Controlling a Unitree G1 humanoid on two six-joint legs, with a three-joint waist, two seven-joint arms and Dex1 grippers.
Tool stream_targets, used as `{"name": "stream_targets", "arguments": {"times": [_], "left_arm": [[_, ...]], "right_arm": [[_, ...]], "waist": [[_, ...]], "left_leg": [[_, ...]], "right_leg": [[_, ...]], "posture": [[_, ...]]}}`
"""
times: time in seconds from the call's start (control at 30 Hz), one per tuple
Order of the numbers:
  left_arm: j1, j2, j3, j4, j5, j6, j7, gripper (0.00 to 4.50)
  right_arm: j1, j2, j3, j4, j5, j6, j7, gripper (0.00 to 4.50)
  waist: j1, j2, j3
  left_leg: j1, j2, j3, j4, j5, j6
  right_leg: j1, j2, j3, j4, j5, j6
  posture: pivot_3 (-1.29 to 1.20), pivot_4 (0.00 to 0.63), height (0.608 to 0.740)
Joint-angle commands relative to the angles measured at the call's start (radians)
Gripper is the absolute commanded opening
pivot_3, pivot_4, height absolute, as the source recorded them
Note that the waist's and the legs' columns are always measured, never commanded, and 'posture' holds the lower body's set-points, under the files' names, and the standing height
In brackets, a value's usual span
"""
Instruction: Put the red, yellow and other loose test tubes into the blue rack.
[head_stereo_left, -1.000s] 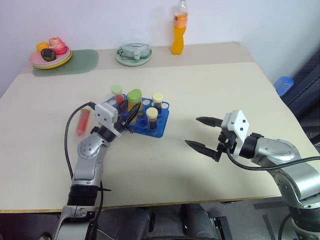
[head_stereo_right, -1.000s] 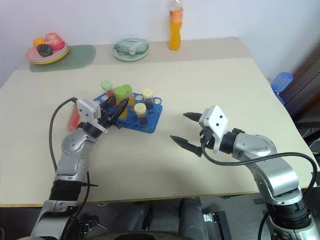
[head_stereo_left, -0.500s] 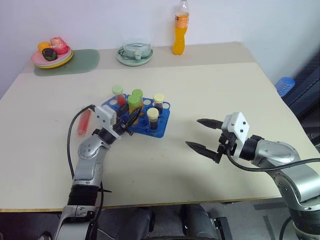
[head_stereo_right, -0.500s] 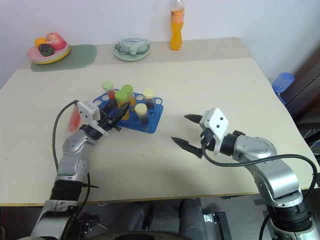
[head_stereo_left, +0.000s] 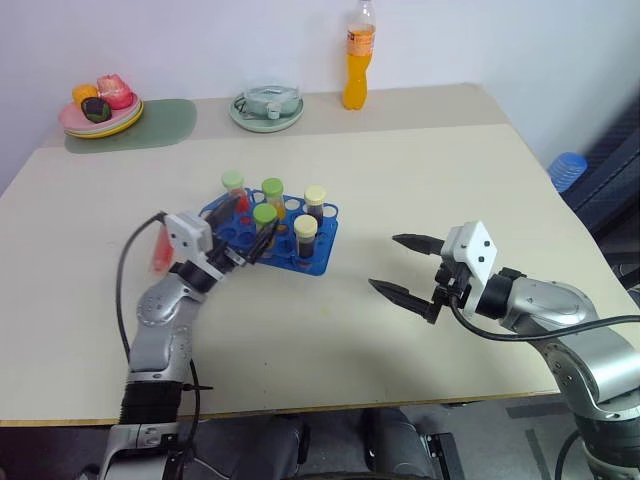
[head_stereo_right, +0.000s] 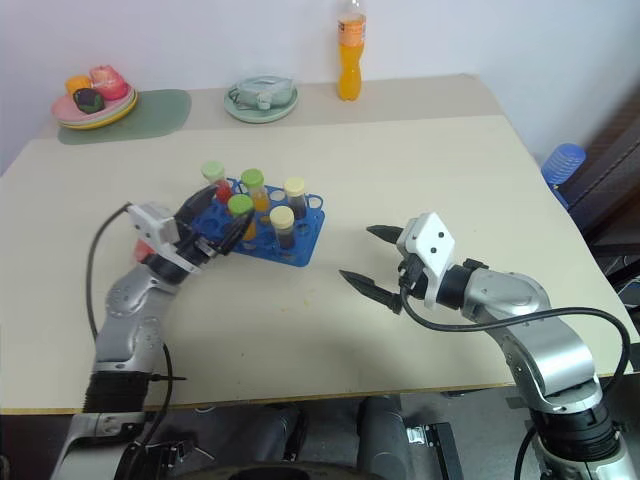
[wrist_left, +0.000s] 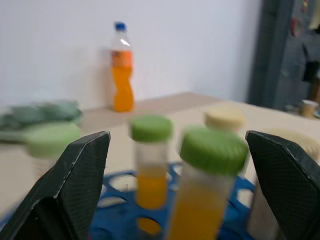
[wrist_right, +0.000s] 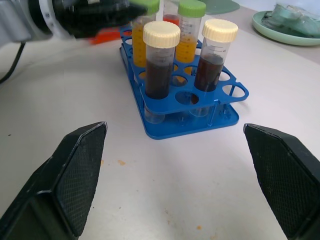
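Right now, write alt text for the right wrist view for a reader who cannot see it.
A blue plastic test tube rack stands on a beige table, holding two cream-capped tubes of dark brown liquid in front and green-capped tubes of orange liquid behind. The right gripper's two black fingers stand wide apart in the foreground, empty, and the left gripper is beside the rack.

Beige table (head_stereo_left: 420, 170): blue rack (head_stereo_left: 322, 243), red tube (head_stereo_left: 160, 250), bottle (head_stereo_left: 358, 55).

Stereo head pair looking forward and down over the whole desk (head_stereo_left: 420, 170), both wrist views low and close, sharing the blue rack (wrist_right: 185, 107) from opposite sides
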Motion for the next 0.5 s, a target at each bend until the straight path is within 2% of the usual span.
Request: {"name": "stream_targets", "arguments": {"times": [0.03, 0.13, 0.27, 0.37, 0.43, 0.5], "left_arm": [[0.009, 0.046, 0.06, -0.083, -0.089, 0.067, -0.016, 4.44], [0.003, 0.074, 0.101, -0.102, -0.163, 0.139, -0.011, 4.44], [-0.042, 0.098, 0.163, -0.093, -0.216, 0.262, 0.104, 4.44], [-0.073, 0.102, 0.208, -0.106, -0.199, 0.334, 0.257, 4.44], [-0.094, 0.154, 0.213, -0.113, -0.101, 0.478, 0.435, 4.44], [-0.124, 0.213, 0.242, -0.108, -0.116, 0.647, 0.532, 4.44]], "right_arm": [[-0.023, 0.02, 0.01, 0.015, -0.001, -0.04, 0.013, 4.5], [-0.029, 0.03, 0.024, 0.034, -0.011, -0.06, 0.02, 4.5], [-0.035, 0.04, 0.037, 0.048, -0.017, -0.072, 0.024, 4.5], [-0.041, 0.041, 0.045, 0.056, -0.021, -0.076, 0.031, 4.5], [-0.047, 0.04, 0.049, 0.064, -0.022, -0.077, 0.035, 4.5], [-0.058, 0.036, 0.055, 0.076, -0.024, -0.078, 0.044, 4.5]], "waist": [[0.0, 0.0, 0.0], [0.001, 0.0, 0.0], [0.001, 0.0, 0.0], [0.0, 0.0, 0.0], [0.0, 0.0, 0.0], [-0.002, 0.0, 0.0]], "left_leg": [[0.0, 0.0, 0.0, 0.0, 0.0, 0.0], [0.0, 0.0, 0.0, 0.0, 0.0, 0.0], [0.0, 0.0, 0.0, 0.0, 0.0, 0.0], [0.0, 0.0, 0.0, 0.0, 0.0, 0.0], [0.0, 0.0, 0.0, 0.0, 0.0, 0.0], [0.0, 0.0, 0.0, 0.0, 0.0, 0.0]], "right_leg": [[0.0, 0.0, 0.0, 0.0, 0.0, 0.0], [0.0, 0.0, 0.0, 0.0, 0.0, 0.0], [0.0, 0.0, 0.0, 0.0, 0.0, 0.0], [0.0, 0.0, 0.0, 0.0, 0.0, 0.0], [0.0, 0.0, 0.0, 0.0, 0.0, 0.0], [0.0, 0.001, 0.001, 0.001, 0.0, 0.0]], "posture": [[0.0, 0.15, 0.74], [0.0, 0.15, 0.74], [0.0, 0.15, 0.74], [0.0, 0.15, 0.74], [0.0, 0.15, 0.74], [0.0, 0.15, 0.74]]}}
